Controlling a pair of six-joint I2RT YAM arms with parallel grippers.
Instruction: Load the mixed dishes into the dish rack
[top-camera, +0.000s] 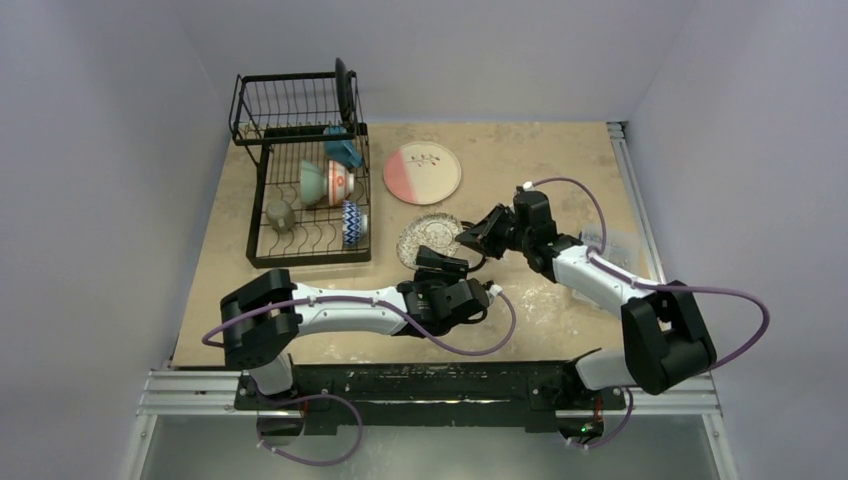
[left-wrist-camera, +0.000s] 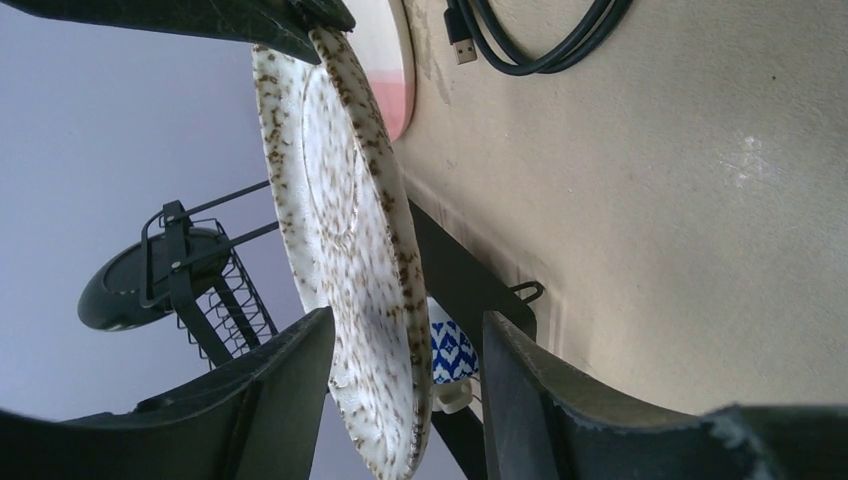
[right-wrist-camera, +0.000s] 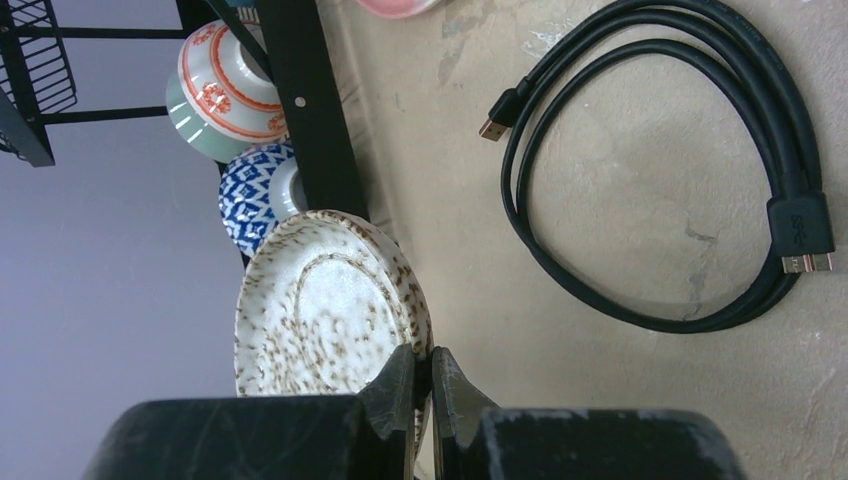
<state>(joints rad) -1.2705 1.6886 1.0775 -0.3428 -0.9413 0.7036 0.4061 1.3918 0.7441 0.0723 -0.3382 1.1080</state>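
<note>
Beside the dish rack (top-camera: 310, 261), the right tool (right-wrist-camera: 422, 385) pinches the speckled grey small plate (right-wrist-camera: 320, 310) by its rim; the left tool (left-wrist-camera: 405, 345) stands wide astride it. Best close left fully before right releases.

The speckled plate (left-wrist-camera: 350, 240) stands on edge between the spread fingers of the left gripper (left-wrist-camera: 408, 330). The right gripper (left-wrist-camera: 310, 25) covers its top rim. Behind it, the pink-and-white plate (left-wrist-camera: 395, 70) and a black USB cable (left-wrist-camera: 540, 45) lie on the beige table (left-wrist-camera: 680, 220). The dish rack (left-wrist-camera: 215, 310) holds a black plate (left-wrist-camera: 130, 285) in its raised basket, and a blue-patterned dish (left-wrist-camera: 452, 350) sits lower down.
</note>
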